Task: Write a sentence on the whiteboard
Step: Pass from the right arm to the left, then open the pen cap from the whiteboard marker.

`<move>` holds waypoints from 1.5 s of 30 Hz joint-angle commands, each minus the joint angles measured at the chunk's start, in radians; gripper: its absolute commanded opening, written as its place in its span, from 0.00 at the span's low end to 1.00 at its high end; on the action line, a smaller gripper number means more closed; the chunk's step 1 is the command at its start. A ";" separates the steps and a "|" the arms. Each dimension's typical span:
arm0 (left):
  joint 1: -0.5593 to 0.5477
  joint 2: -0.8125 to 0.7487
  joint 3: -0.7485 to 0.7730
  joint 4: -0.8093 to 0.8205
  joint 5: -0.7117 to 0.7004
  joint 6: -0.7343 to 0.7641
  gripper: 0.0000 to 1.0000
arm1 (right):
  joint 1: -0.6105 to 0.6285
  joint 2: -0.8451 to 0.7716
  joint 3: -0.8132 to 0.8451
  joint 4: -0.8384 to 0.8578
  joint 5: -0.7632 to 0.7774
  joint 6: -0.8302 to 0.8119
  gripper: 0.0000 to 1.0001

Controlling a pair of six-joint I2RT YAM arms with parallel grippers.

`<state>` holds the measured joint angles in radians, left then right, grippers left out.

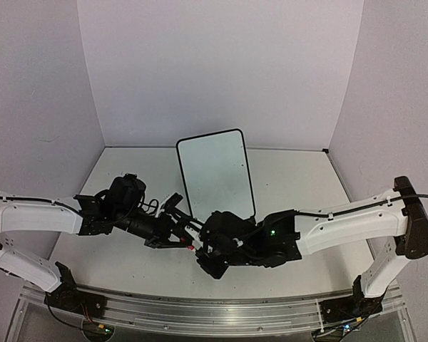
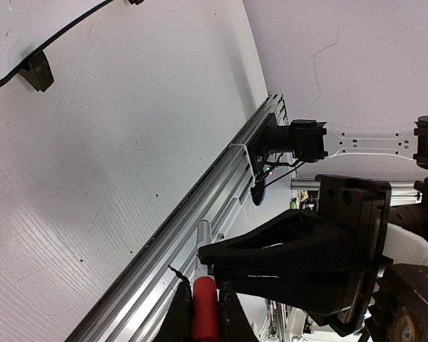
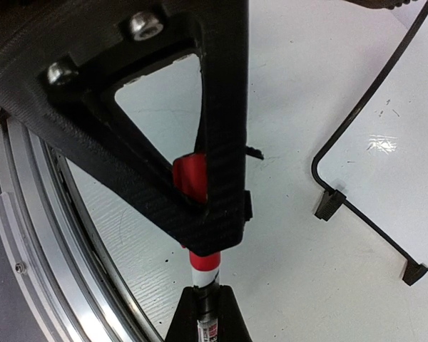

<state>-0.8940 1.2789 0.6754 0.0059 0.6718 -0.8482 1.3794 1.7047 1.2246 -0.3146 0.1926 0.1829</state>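
White table [image 1: 299, 178], pale lilac walls [image 1: 221, 64]. One whiteboard [image 1: 215, 174] is standing mid-table. Just before it, the left gripper [image 2: 205, 317] is pinching the one marker's [image 3: 203, 265] red cap [image 2: 205, 303], and the right gripper [image 3: 205, 317] is clamping its barrel.

Glossy whiteboard [image 1: 214, 174], ribbed metal rail [image 1: 200, 313], matt table [image 1: 299, 178]

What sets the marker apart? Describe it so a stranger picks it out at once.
Start at the whiteboard in the middle of the table; just in front of its near edge the left gripper and right gripper meet tip to tip. The marker bridges them, and its red cap stands out against the black fingers.
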 commanded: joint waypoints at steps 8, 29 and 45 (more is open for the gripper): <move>-0.002 -0.090 -0.116 0.410 -0.225 -0.161 0.00 | -0.096 -0.171 -0.208 0.329 -0.022 0.246 0.81; -0.002 -0.305 -0.153 0.604 -0.269 -0.087 0.00 | -0.288 -0.193 -0.432 1.280 -0.590 0.678 0.87; -0.002 -0.260 -0.127 0.541 -0.228 -0.091 0.00 | -0.288 -0.152 -0.376 1.292 -0.694 0.691 0.69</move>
<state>-0.8931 1.0040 0.5083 0.5683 0.4179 -0.9497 1.0869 1.5443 0.8060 0.9168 -0.4615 0.8688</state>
